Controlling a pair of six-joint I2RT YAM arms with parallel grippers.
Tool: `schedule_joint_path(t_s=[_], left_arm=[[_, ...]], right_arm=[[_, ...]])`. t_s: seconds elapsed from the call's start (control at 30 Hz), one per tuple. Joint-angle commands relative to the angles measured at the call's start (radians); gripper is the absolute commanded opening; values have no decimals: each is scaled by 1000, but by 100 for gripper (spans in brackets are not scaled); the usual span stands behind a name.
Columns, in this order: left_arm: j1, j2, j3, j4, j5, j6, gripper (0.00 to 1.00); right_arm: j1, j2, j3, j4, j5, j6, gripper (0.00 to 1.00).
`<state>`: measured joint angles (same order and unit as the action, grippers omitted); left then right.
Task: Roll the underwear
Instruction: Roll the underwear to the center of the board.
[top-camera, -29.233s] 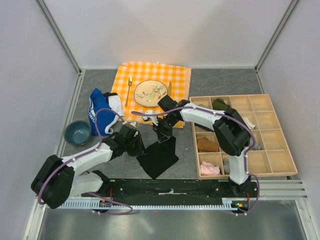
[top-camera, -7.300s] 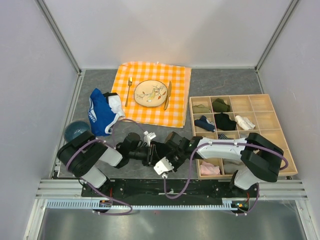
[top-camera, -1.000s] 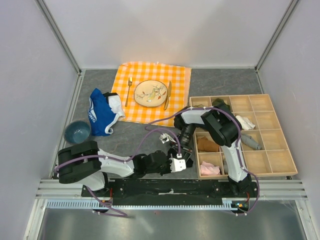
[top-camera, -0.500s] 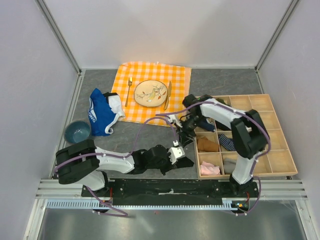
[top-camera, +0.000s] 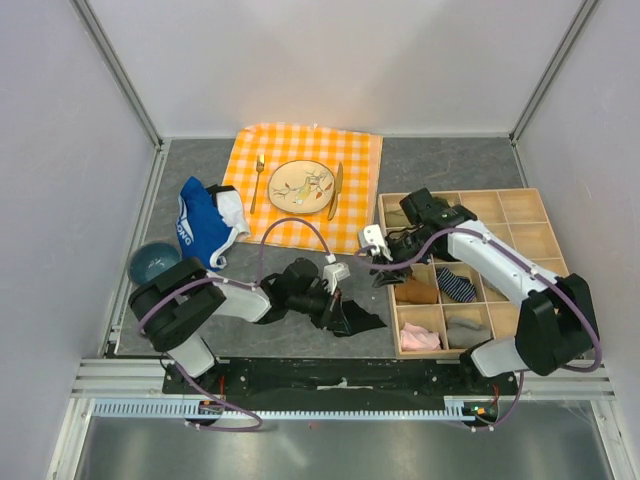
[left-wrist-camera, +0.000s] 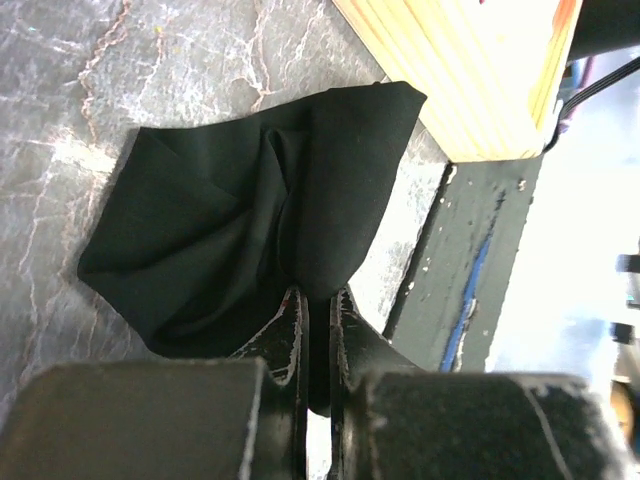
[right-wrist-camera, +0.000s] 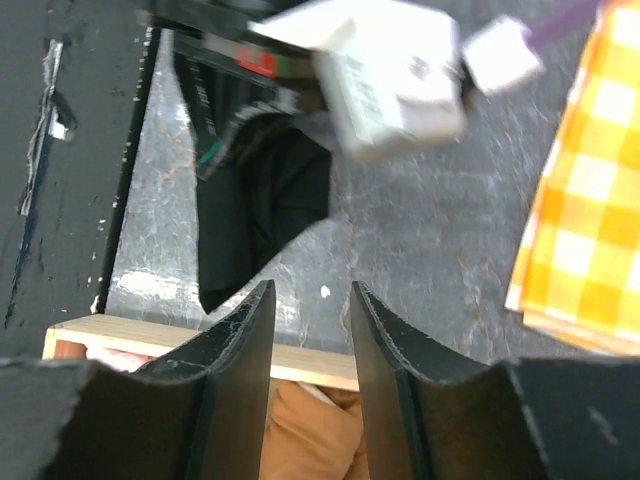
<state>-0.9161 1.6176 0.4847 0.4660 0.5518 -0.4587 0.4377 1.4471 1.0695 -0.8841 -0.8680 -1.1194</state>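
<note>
We see the grey table (top-camera: 450, 165) carrying a wooden tray (top-camera: 470, 192) of compartments on the right and an orange checked cloth (top-camera: 355, 160) at the back. Several compartments hold small folded garments.

The left arm lies low across the front of the table, and its gripper (left-wrist-camera: 317, 300) is closed on a fold of the underwear (left-wrist-camera: 250, 220). The jaws are pressed together with black fabric pinched between them.

The right arm bends over the tray, and its gripper (right-wrist-camera: 310, 300) hangs above the tray's left edge. Its fingers are parted with nothing between them, and they are clear of the fabric.

The underwear (top-camera: 355, 318) sits on the table near the front edge, just left of the tray's near corner. It is a loose, crumpled bundle with creases running through it, not a tight roll. In the left wrist view one corner reaches right up to the tray's wooden corner.

A blue garment (top-camera: 200, 225) with white trim lies at the left, well apart from the underwear. A plate (top-camera: 302, 186) rests on the cloth between a fork (top-camera: 258, 182) and a knife (top-camera: 336, 190). A bowl (top-camera: 150, 262) sits at the far left, partly hidden behind the left arm.
</note>
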Motion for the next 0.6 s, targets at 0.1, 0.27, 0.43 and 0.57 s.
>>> schedule_joint_path(t_s=[0.1, 0.27, 0.43, 0.57], left_arm=[[66, 188, 57, -193, 100, -86, 4], [88, 226, 92, -204, 115, -94, 4], [106, 240, 95, -181, 108, -115, 7], [120, 226, 83, -144, 88, -143, 11]], right_arm=[[267, -42, -146, 138, 91, -36, 41], [381, -24, -192, 243, 270, -7, 43], [429, 12, -235, 287, 356, -10, 45], [446, 56, -247, 292, 388, -19, 44]])
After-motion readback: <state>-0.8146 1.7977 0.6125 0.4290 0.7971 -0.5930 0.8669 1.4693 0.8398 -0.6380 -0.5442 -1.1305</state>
